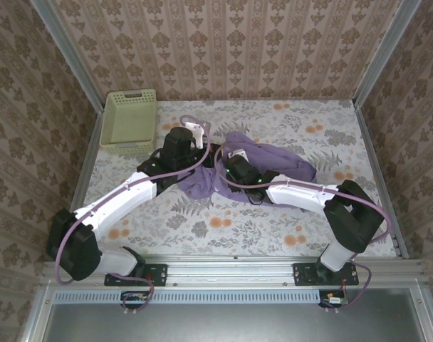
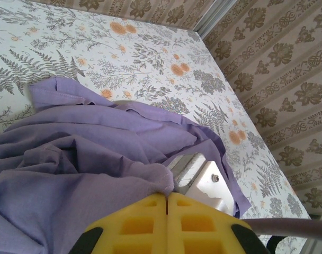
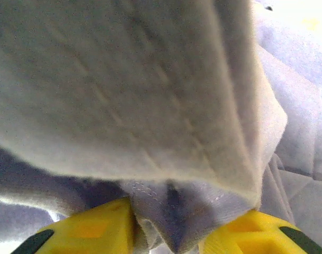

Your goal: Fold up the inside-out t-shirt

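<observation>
Desk point(image 1: 202, 228): flat top with a grey fern and orange blossom print.
Garment: lavender-purple soft cotton t-shirt point(image 1: 273, 160), crumpled in a heap at the desk's centre, one end trailing towards 3 o'clock.
Right pincer point(image 3: 174, 225): yellow fingers point(image 3: 92, 227) part open around a bunched fold of the t-shirt, at the heap's 9 o'clock side.
Left pincer point(image 2: 166, 194): yellow fingers together, nipping a ridge of the t-shirt, at the heap's 11 o'clock.
Basket: pale green slotted rectangular plastic basket point(image 1: 129, 121), in the desk's 11 o'clock corner, apart from the t-shirt.

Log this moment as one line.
state: lavender t-shirt crumpled, unfolded | left end effector: shut on t-shirt fold | right end effector: part open around bunched t-shirt cloth | pale green basket: far-left corner, apart
</observation>
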